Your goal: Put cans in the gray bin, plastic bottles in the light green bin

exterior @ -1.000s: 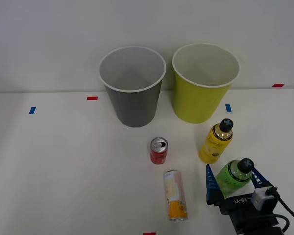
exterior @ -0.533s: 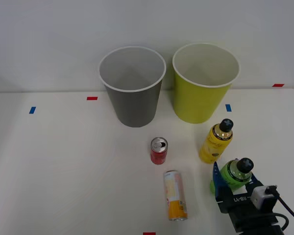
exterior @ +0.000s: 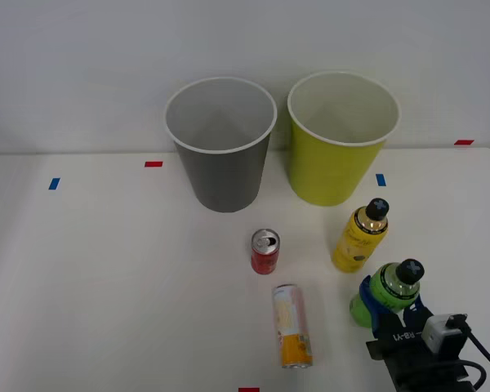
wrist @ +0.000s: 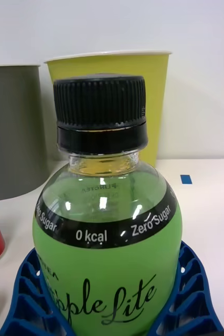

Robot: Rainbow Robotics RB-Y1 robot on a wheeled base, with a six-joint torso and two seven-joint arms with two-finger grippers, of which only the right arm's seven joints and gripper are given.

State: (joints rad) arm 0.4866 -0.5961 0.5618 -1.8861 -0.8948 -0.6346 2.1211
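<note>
surface: white table point(exterior: 106, 269), tape marks | room: pale wall point(exterior: 82, 65) | right gripper point(exterior: 385, 309) clamped on green bottle point(exterior: 385, 292)

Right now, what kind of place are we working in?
Probably a lab test bench: plain white table against a bare wall, coloured tape markers, and two paper bins, gray and light green.

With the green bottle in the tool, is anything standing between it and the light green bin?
Yes. The yellow bottle stands upright on the table, roughly in line between the green bottle, held by the right tool, and the light green bin. Lifting the bottle over it would likely clear it.
</note>
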